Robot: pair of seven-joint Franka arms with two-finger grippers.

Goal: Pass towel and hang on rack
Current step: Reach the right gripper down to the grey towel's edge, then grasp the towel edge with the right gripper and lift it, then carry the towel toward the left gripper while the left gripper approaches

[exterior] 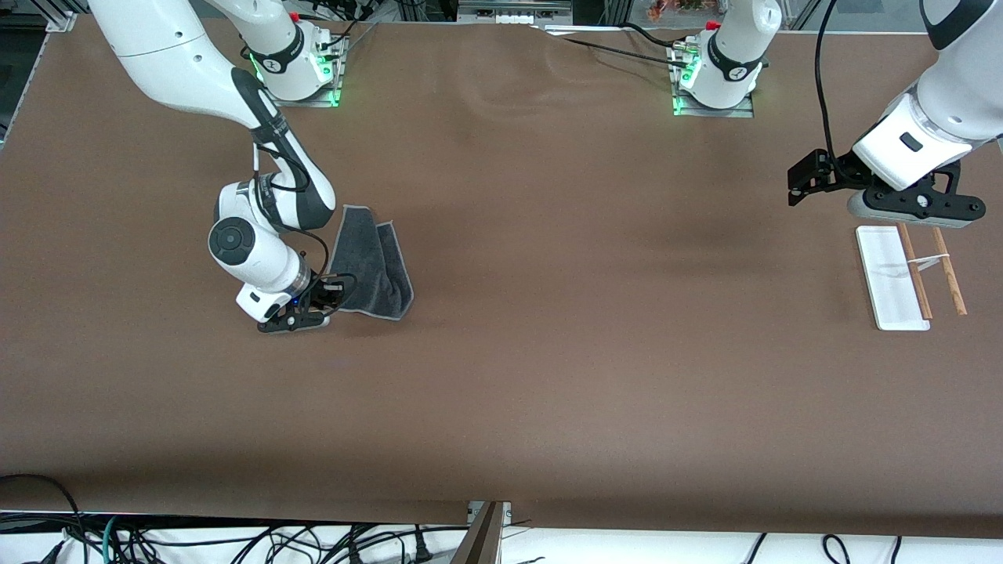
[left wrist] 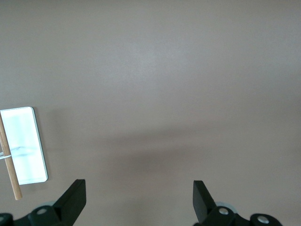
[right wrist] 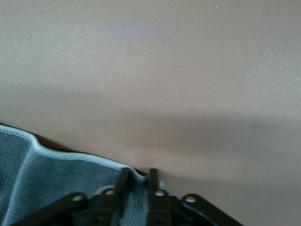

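Observation:
The towel (exterior: 372, 262) lies dark grey face up with pale edging, crumpled on the table toward the right arm's end. My right gripper (exterior: 313, 309) is low at the towel's corner nearest the front camera. In the right wrist view its fingers (right wrist: 123, 181) are pinched on the towel's edge (right wrist: 70, 169). The rack (exterior: 889, 274), a white tray base with two thin wooden rods (exterior: 948, 270), stands toward the left arm's end. My left gripper (exterior: 807, 182) hovers open and empty beside the rack; the rack also shows in the left wrist view (left wrist: 23, 143).
The brown table cover (exterior: 548, 313) spreads wide between towel and rack. Cables hang along the table edge nearest the front camera (exterior: 235, 540). The two arm bases (exterior: 305, 66) stand along the table edge farthest from the front camera.

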